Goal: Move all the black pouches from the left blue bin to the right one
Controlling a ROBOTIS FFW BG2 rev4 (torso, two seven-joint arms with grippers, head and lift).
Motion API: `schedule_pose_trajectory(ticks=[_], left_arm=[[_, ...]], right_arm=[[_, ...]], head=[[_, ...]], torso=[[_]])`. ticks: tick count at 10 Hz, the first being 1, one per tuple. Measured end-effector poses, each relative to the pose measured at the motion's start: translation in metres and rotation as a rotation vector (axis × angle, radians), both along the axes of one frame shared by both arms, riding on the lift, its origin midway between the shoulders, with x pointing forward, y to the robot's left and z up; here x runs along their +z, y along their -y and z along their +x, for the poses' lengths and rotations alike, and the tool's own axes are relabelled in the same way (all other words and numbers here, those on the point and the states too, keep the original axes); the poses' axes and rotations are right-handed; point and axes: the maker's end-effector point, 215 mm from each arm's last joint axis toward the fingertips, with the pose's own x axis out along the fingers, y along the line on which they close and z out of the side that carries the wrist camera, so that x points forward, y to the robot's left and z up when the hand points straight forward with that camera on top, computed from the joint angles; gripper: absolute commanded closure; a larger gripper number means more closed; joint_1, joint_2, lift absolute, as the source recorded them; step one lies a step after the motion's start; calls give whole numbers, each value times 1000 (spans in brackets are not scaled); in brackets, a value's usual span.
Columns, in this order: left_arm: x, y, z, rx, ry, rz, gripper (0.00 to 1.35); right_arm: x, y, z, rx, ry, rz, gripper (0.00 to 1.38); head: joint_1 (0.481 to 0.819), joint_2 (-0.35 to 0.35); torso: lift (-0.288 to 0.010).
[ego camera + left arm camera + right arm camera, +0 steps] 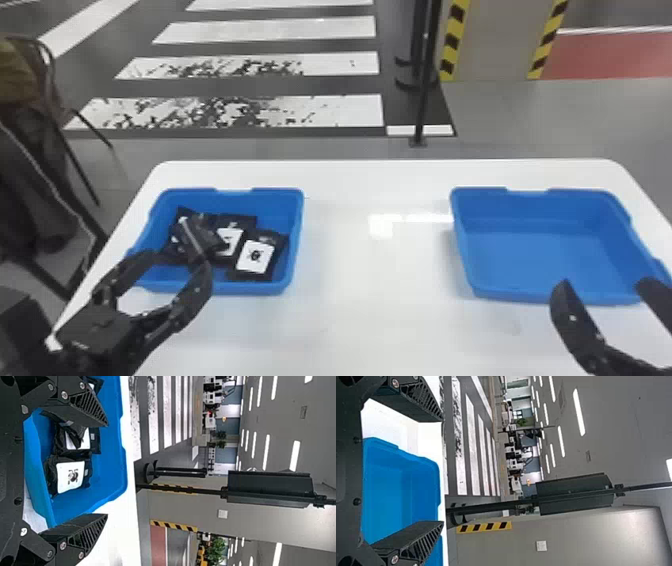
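- Note the black pouches [227, 239] grouped inside the left blue bin [277, 200], overlapping towards the left, with the rightmost pouch [255, 257] label-up near the right wall.
- Observe the left gripper [176, 256] above the near part of that bin, with fingers well parted and nothing in their hold.
- Read the key offset from gripper to group: below the fingertips, towards far and right.
- Compare long axes: near to far in the rightmost pouch, with a slight rightward lean at the far end; hard to tell in the crumpled pouch [197, 235] at left.
- Take the finger spread as left to right, hence probably suited to closing across the rightmost pouch's width.
- Find the right gripper [604, 281], also spread and without load, by the near side of the right blue bin [530, 250]; count the left gripper as nearer to the pouches.
- Expect a short descent and a pinch on one pouch, ahead of transfer rightwards over the white table [380, 310]; beware a double pick in the overlap.
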Motion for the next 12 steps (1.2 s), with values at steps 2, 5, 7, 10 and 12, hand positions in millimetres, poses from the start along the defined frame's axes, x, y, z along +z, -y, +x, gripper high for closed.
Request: schedule_pose_trajectory(ticks=[2,5,7,10,12], left_arm=[[0,1,0,0,-1,-4,246],[-1,0,0,2,-5,-4,246],[-2,0,-1,5,-6,-6,246],[-8,-7,9,19,-42,11,246],[-14,-18,25,41,-87,34,246]], right_arm=[[0,0,0,-1,0,0,101],[0,1,0,-2,-1,1,101],[0,1,0,-2,-1,2,101],[0,1,0,-2,-1,4,101],[-2,1,0,-2,-7,7,101]], head=[[695,81],[695,80],[695,81],[695,88],[695,104]], torso=[[-140],[-140],[-140],[-140],[-140]])
